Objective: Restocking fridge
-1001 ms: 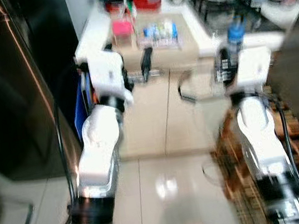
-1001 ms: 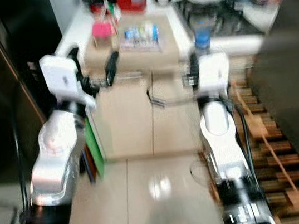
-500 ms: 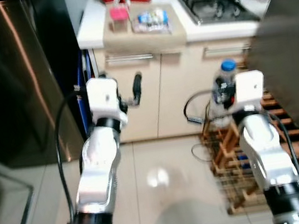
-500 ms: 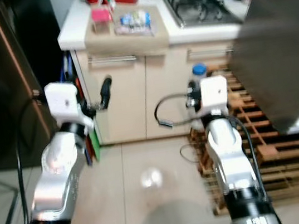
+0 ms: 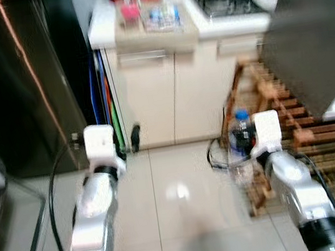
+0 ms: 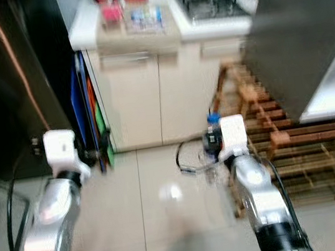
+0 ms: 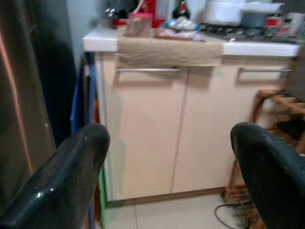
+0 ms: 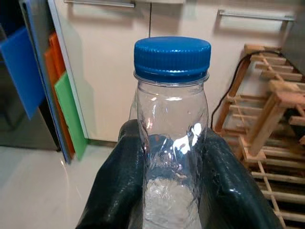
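While my right pincer (image 8: 167, 191) was clamped on the water bottle (image 8: 171, 143) and my left pincer (image 7: 167, 162) gaped empty, I feared the walking could jolt the slick bottle loose onto the tiled floor (image 5: 184, 192).

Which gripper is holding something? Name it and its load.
The right gripper: it clamps a clear bottle with a blue cap. The left gripper is open and empty.

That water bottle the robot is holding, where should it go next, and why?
Probably turn left toward the dark fridge. The right gripper grips the water bottle, blue cap on, facing the cabinet. The left gripper is open and free, perhaps for the door.
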You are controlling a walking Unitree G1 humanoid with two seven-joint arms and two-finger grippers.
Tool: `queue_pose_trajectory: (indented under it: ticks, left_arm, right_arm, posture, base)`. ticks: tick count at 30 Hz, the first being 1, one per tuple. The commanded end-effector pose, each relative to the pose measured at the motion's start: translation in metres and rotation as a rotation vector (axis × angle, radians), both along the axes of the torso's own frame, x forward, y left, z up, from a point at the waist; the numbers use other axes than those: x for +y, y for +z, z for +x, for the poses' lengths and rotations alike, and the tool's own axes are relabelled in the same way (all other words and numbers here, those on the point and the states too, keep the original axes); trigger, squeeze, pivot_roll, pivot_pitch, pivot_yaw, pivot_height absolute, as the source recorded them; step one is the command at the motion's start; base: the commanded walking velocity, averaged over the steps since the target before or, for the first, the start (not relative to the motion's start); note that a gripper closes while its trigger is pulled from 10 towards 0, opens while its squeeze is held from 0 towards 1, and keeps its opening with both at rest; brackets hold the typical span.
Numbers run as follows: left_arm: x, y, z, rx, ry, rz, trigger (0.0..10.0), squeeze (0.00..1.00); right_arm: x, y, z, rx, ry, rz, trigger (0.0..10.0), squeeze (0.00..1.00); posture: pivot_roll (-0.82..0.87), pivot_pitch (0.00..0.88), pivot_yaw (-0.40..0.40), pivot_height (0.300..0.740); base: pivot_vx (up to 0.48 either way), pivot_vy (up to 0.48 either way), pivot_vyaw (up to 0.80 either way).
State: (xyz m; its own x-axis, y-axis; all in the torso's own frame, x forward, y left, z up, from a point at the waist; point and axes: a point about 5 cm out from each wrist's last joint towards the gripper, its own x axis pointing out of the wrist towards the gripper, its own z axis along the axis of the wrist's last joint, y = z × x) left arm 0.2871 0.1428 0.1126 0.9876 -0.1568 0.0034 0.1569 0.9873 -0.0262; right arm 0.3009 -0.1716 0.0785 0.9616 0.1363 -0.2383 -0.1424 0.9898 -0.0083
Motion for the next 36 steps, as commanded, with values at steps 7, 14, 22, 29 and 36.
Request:
queue_pose_trajectory:
  ticks: [7,14,22,29,36]
  left_arm:
    - [-0.021,0.014,0.006,-0.053,-0.104,-0.024,10.0,0.0]
    - [-0.024,0.013,0.009,-0.047,-0.12,-0.017,10.0,0.0]
    - [-0.02,0.014,0.018,-0.05,-0.128,0.004,10.0,0.0]
    - [-0.01,0.007,0.021,-0.019,-0.109,-0.057,10.0,0.0]
    - [-0.018,0.006,0.018,-0.036,-0.134,-0.082,10.0,0.0]
  right_arm:
    - [-0.01,0.02,0.008,-0.098,-0.044,-0.04,0.0,0.0]
    - [-0.017,0.017,0.001,-0.105,-0.08,-0.06,0.0,0.0]
    - [-0.035,0.02,-0.004,-0.158,-0.176,-0.112,0.0,0.0]
    - [-0.044,0.025,-0.01,-0.239,-0.261,-0.102,0.0,0.0]
    - [-0.046,0.025,-0.01,-0.251,-0.272,-0.108,0.0,0.0]
  posture:
    - [-0.06,0.008,0.001,0.74]
    - [-0.08,0.021,0.005,0.74]
    - [-0.09,0.024,0.011,0.74]
    - [-0.09,0.011,0.025,0.74]
    - [-0.1,0.0,0.023,0.74]
  base:
    - [0.0,-0.48,0.0]
    - [0.0,-0.48,-0.8]
    - [0.0,-0.172,-0.8]
    - [0.0,0.0,-0.8]
    - [0.039,0.0,-0.69]
